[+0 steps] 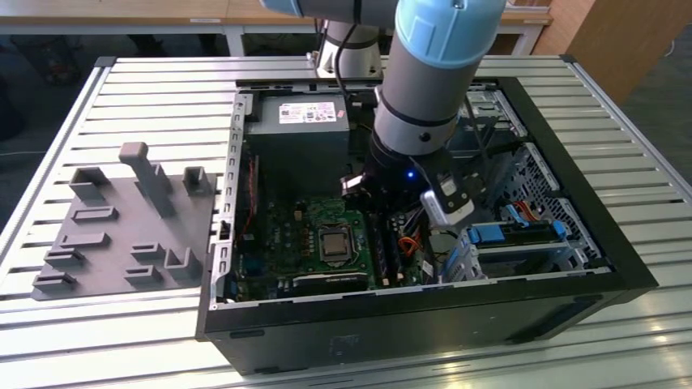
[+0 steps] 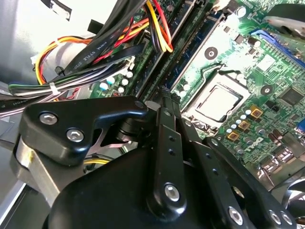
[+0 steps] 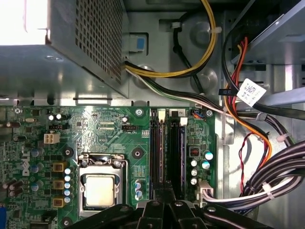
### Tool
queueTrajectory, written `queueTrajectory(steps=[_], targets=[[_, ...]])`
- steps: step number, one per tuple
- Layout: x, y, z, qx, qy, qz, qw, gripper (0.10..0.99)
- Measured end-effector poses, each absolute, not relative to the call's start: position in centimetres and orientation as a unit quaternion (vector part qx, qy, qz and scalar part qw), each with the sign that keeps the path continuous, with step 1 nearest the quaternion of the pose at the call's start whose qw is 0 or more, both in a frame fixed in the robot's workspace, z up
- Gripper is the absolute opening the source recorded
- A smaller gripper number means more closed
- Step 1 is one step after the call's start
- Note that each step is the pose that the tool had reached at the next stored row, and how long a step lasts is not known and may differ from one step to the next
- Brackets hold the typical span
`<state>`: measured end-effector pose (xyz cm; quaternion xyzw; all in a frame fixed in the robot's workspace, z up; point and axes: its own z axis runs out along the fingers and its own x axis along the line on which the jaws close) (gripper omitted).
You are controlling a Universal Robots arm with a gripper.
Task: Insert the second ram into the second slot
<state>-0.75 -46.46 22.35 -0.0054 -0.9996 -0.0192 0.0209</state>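
We see the gripper (image 3: 164, 191) low inside the case (image 1: 562, 275), its fingers (image 2: 167, 109) drawn together just above the ram (image 3: 164, 185), which stands upright over the 2 slots (image 3: 167, 148) beside the CPU socket (image 3: 100, 188). Cables (image 3: 248, 124) hang near.

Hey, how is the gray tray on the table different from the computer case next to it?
The gray tray is a low, flat plate with short upright blocks; the computer case is a tall black box. The gray tray is one plain colour, while the computer case stands open on top, showing a green motherboard and a power supply. Both rest on the slatted metal table.
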Motion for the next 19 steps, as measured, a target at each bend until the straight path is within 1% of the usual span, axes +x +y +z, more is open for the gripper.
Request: queueTrajectory(steps=[19], targets=[[-0.75,-46.46,21.4,-0.005,-1.0,-0.019,0.021,0.106]])
